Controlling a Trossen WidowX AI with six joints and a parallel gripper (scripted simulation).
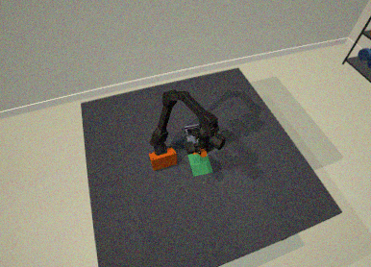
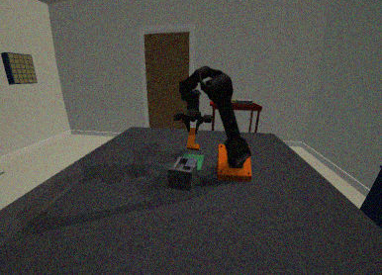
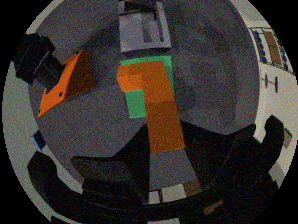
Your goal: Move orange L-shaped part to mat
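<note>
Dark matting (image 1: 144,219) (image 2: 198,226) (image 3: 115,127) surrounds the green mat (image 1: 201,168) (image 2: 200,161) (image 3: 136,106). Above that landmark hangs the orange part (image 1: 203,154) (image 2: 192,139) (image 3: 162,112), its straight end clamped in the gripper (image 1: 200,151) (image 2: 192,128) (image 3: 161,125), L-end down, presumably because only that end tipped up; the tray (image 1: 192,129) (image 2: 181,179) (image 3: 145,49) sits just beside.

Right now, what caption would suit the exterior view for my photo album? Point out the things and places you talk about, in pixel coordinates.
A black robot arm's gripper (image 2: 192,128) holds an orange L-shaped part (image 2: 191,138) upright, its foot hanging down, with the grey tray (image 2: 181,179) and green mat (image 2: 199,162) below.

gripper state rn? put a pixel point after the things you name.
Black parallel-jaw gripper (image 1: 201,151) (image 2: 192,129) (image 3: 161,125): closed on the orange L-shaped part (image 1: 203,154) (image 2: 192,139) (image 3: 161,102), holding it upright above the green mat (image 1: 200,166) (image 2: 200,161) (image 3: 135,106).
</note>
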